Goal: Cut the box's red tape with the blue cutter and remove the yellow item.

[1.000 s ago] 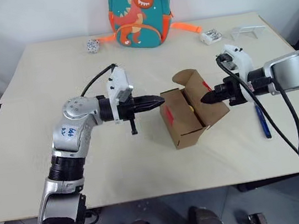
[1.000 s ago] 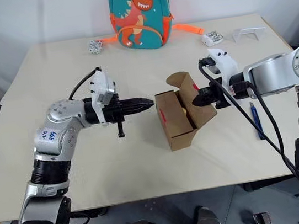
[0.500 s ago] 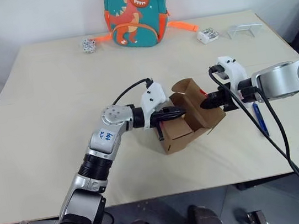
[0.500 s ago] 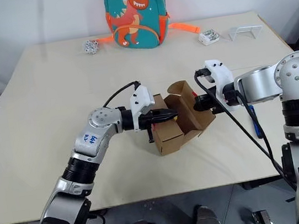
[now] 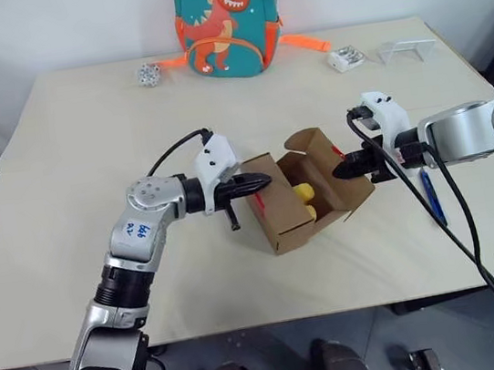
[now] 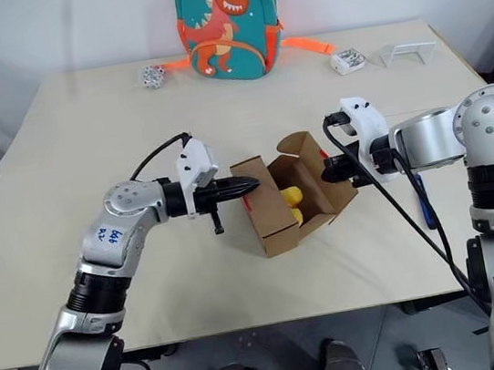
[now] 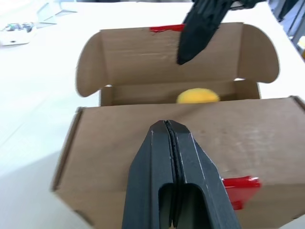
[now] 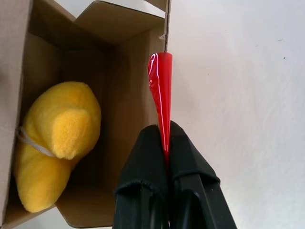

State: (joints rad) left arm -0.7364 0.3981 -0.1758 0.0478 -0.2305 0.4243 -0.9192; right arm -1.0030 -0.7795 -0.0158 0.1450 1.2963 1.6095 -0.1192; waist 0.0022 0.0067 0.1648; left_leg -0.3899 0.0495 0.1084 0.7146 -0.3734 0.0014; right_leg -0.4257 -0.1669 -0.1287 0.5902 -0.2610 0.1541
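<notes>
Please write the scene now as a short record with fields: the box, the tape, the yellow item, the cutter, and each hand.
box: the box stands open on the table, lid flap up
red tape: the red tape is on the lid flap's edge
yellow item: the yellow item lies inside the box
blue cutter: the blue cutter lies on the table, right of the box
left hand: the left hand is shut, over the box's left top panel
right hand: the right hand is shut on the lid flap at the tape
</notes>
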